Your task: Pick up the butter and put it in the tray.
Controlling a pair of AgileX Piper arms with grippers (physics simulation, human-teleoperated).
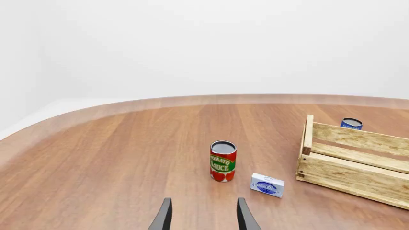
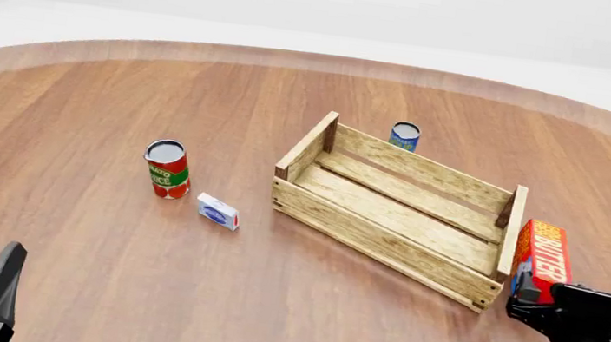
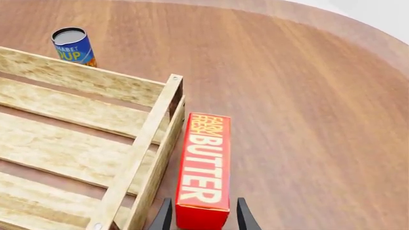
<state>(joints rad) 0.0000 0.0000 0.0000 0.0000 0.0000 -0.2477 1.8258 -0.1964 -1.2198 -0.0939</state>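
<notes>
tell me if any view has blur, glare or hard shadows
Front view: sharp throughout, flat even light, only a faint soft shadow beside the tray. Left wrist view: the tomato sauce can and small box are crisp, no glare on the table. Right wrist view: butter lettering clear, wood grain slightly smeared.

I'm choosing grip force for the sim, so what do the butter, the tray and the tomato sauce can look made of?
Butter: seemingly printed cardboard, matte, with flat faces and sharp edges.
Tray: pale unfinished wood, with visible grain and slats.
Tomato sauce can: probably metal under a paper label, judging by its grey top.
</notes>
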